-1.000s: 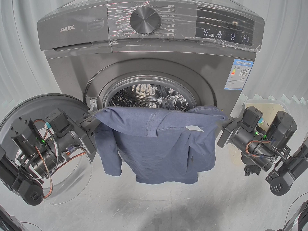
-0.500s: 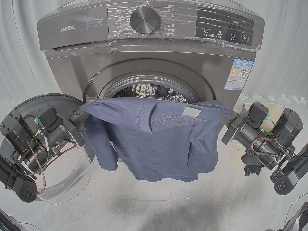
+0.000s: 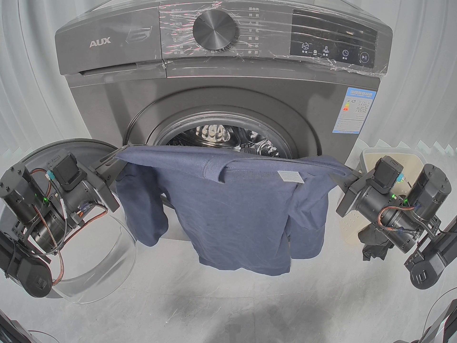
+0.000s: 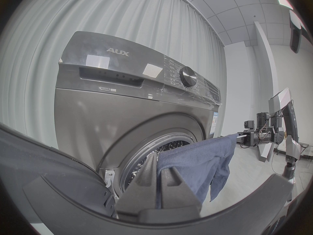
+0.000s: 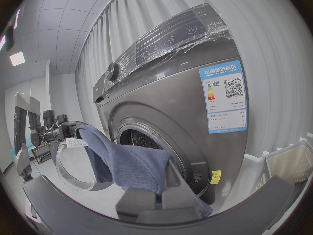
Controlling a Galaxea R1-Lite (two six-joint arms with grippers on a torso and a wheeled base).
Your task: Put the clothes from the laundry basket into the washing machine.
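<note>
You have the blue shirt (image 3: 238, 206) strung out between both arms in front of the washing machine (image 3: 214, 86). Its top edge runs across the lower part of the drum opening (image 3: 223, 136), while the body and sleeves hang down over the machine's front. The left gripper (image 3: 114, 156) is pinched on one upper corner of the cloth, next to the open door (image 3: 47, 153). The right gripper (image 3: 345, 172) is pinched on the other corner, near the laundry basket (image 3: 395, 160). In both wrist views the fabric sits squeezed between the pads, so both holds look firm. Treat the shirt as light, limp knit cloth: it has no stiffness and sags wherever you don't support it, and the loose sleeve on the left side will probably trail behind the rest. It looks neither slippery nor fragile, though it may well snag on the door rim or the seal. The shoulder corners you hold now are good points, since they keep the width spread. If you regrip, pick a bunched or doubled fold near the collar, by the white label (image 3: 290, 176), rather than a single thin edge. Expect the hanging hem to be the last part to clear the opening.
</note>
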